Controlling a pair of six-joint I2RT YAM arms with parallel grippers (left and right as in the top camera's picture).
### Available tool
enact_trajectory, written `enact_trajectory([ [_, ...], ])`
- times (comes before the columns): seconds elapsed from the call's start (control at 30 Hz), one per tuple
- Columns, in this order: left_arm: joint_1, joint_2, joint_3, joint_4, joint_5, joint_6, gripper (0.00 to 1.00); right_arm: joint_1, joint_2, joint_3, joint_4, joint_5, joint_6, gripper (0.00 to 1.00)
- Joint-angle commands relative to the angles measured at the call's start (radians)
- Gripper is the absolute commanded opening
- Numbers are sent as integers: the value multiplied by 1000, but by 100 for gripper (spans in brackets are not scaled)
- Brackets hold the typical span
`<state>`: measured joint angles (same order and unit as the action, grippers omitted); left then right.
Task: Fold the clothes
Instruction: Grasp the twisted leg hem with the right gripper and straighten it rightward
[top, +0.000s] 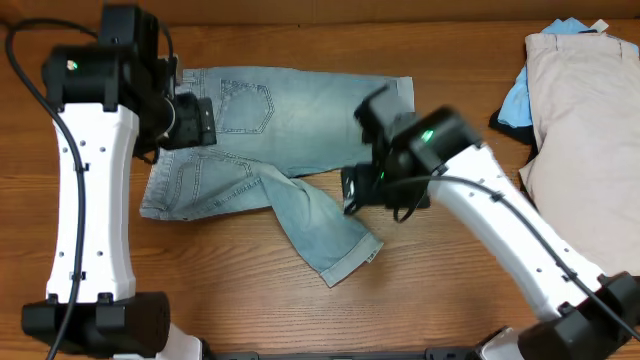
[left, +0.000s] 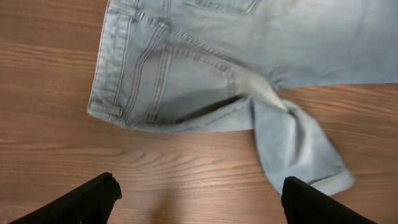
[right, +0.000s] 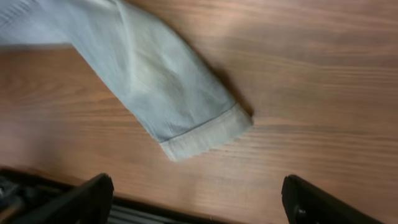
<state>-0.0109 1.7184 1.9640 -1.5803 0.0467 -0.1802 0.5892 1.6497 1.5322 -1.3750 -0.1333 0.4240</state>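
Note:
The light-blue denim shorts (top: 290, 125) lie flat on the wooden table, waistband to the left, back pockets up. One leg is twisted and lies diagonally toward the front, ending in a cuffed hem (top: 350, 258). The left wrist view shows the waistband corner and the twisted leg (left: 186, 74). The right wrist view shows the cuffed leg end (right: 205, 134). My left gripper (left: 199, 199) is open and empty above the shorts near the waistband. My right gripper (right: 199, 199) is open and empty above the table by the cuff. In the overhead view both grippers' fingers are visible.
A pile of other garments lies at the far right: a beige one (top: 585, 120) on top, with bright blue (top: 515, 100) and black cloth beneath. The table's front edge (right: 124, 211) shows in the right wrist view.

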Motion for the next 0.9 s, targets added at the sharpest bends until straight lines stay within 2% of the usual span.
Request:
enact_trajectory([
  [0.0,6,-65,-95,48,-37,-27,88,11,-11,-177,104,-33,14,90],
  [0.17,6,-64,-182,95,-37,-26,88,-5,-11,-391,293,-82,27,88],
  [0.4,6,-64,-276,178,-36,-26,89,-61,-10,-550,473,-127,26,85],
  [0.53,6,-63,-309,199,-35,-27,91,-74,-10,-577,501,-179,7,80],
  [0.7,6,-62,-314,205,-31,-31,91,-74,-10,-577,513,-203,-39,68],
  [0.87,6,-62,-314,204,-28,-31,93,-74,-3,-577,515,-227,-63,65],
])
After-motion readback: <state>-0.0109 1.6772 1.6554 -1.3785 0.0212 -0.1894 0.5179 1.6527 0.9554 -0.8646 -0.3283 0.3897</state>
